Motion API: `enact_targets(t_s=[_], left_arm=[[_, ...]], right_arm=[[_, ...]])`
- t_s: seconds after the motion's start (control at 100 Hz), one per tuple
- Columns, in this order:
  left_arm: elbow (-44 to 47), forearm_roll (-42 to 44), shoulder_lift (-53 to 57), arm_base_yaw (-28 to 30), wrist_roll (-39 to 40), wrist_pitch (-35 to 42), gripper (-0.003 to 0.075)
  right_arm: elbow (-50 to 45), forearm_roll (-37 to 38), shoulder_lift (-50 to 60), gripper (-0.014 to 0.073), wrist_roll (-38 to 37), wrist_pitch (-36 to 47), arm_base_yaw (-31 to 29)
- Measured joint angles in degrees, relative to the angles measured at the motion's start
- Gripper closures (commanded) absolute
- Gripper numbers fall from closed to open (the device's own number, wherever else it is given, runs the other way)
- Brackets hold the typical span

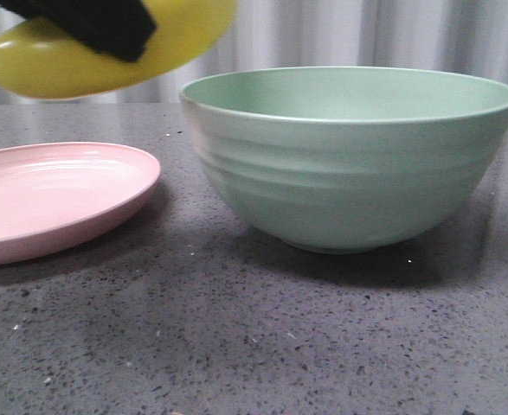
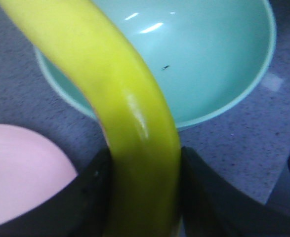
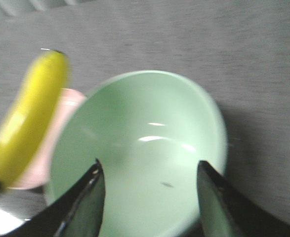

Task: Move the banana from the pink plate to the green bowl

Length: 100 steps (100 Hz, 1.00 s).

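Banana (image 2: 135,123) gripped aloft by left fingers (image 2: 93,195).

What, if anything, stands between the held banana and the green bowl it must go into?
Nothing visible does. The left gripper holds the banana in the air, above the pink plate. The green bowl is open and empty, though the right gripper hovers open over it.

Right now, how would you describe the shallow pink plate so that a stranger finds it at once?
Start at the large, deep, mint-green ridged bowl on the dark speckled grey table. Beside it, toward the robot's left and not touching it, lies the round pale pink matte plate. It is empty and far flatter than the bowl; the glossy yellow banana hangs above it in the left gripper.
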<state>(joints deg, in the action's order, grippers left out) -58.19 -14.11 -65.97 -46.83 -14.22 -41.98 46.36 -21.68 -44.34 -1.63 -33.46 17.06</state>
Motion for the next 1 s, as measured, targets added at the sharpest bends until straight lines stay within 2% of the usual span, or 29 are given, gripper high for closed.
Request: enact_targets(t_s=[0.18, 0.29, 0.44, 0.81, 0.91, 1.0], left_arm=[[0.00, -0.36, 0.00, -5.41, 0.00, 2.78, 0.0741], [0.00, -0.71, 0.00, -6.34, 0.00, 3.74, 0.0741], [0.00, -2.07, -0.82, -6.66, 0.00, 3.83, 0.0741], [0.00, -3.72, -1.29, -6.75, 0.00, 3.98, 0.0740], [0.00, -3.75, -1.29, -6.75, 0.00, 3.98, 0.0739], [0.00, -3.75, -1.29, -6.75, 0.00, 4.01, 0.0709]], right_arm=[[1.84, -9.20, -7.37, 0.0225, 0.00, 7.73, 6.16], [2.08, -14.06, -11.39, 0.0225, 0.00, 11.49, 8.64], [3.08, -19.33, -16.35, 0.0225, 0.00, 12.58, 10.67], [6.56, -21.40, -23.15, 0.0236, 0.00, 13.61, 11.54], [6.55, -21.49, -23.35, 0.0312, 0.00, 13.25, 11.54], [6.55, -21.49, -23.35, 0.0445, 0.00, 13.05, 11.54]])
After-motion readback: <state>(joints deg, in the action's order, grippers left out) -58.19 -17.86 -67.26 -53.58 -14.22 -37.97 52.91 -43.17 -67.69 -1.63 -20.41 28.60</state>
